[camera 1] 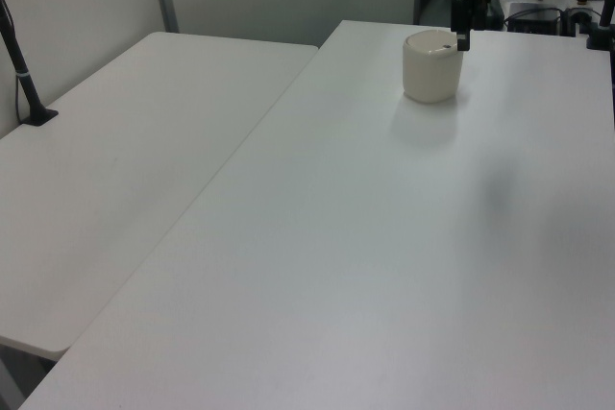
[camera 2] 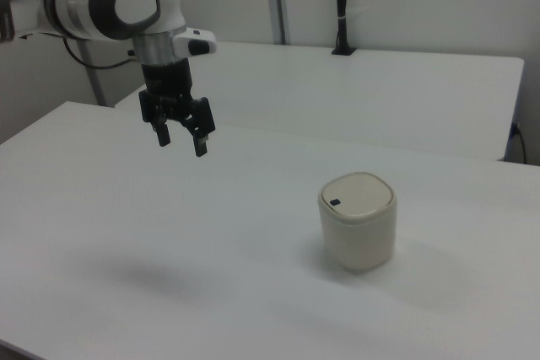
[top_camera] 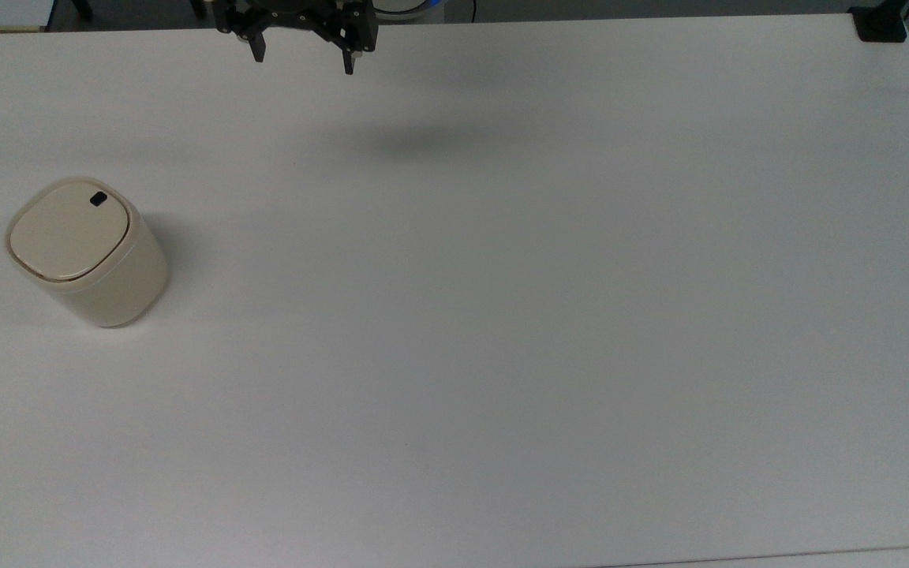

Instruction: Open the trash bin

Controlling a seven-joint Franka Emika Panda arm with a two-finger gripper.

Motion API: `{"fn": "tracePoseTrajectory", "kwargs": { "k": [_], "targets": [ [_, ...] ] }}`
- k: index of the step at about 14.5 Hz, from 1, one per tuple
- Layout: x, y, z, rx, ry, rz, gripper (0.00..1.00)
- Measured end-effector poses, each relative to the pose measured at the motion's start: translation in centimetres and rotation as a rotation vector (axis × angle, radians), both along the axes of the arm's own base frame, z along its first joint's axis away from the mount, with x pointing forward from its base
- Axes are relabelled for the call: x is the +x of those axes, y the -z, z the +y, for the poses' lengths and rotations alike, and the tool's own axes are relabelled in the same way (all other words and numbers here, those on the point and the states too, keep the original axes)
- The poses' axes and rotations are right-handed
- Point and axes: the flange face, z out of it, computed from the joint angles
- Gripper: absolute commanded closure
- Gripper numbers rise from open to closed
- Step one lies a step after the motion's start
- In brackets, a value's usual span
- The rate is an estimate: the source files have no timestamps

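Observation:
The cream trash bin [top_camera: 85, 251] stands upright near the top view's left edge. Its flat lid [top_camera: 66, 233] lies shut, with a small black mark [top_camera: 98, 199] by the rim. The bin [camera 2: 358, 222] also sits at the right view's centre right, and the bin [camera 1: 431, 66] stands far back in the left view. My gripper [top_camera: 303, 63] hangs open and empty above the table at the top view's upper edge, well away from the bin. In the right view the gripper [camera 2: 182, 146] hovers high to the left of the bin. In the left view the gripper [camera 1: 462, 34] overlaps the bin's upper right edge.
The bin rests on a wide white table [top_camera: 502, 331]. A second white table [camera 2: 380, 90] adjoins it and carries a black clamped post [camera 2: 341, 6]. Another black clamp [top_camera: 880, 24] sits at the top view's upper right corner.

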Motion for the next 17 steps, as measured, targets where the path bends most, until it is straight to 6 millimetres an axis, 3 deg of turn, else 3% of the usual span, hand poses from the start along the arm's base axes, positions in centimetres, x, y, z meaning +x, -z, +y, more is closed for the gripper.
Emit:
{"fn": "tracePoseTrajectory", "kwargs": {
  "k": [1, 16, 17],
  "targets": [
    [0.2, 0.6, 0.1, 0.000, -0.001, 0.010, 0.00],
    [0.9, -1.4, -2.0, 0.090, 0.060, -0.043, 0.00],
    [0.9, -1.5, -2.0, 0.090, 0.060, -0.044, 0.04]
  ]
}}
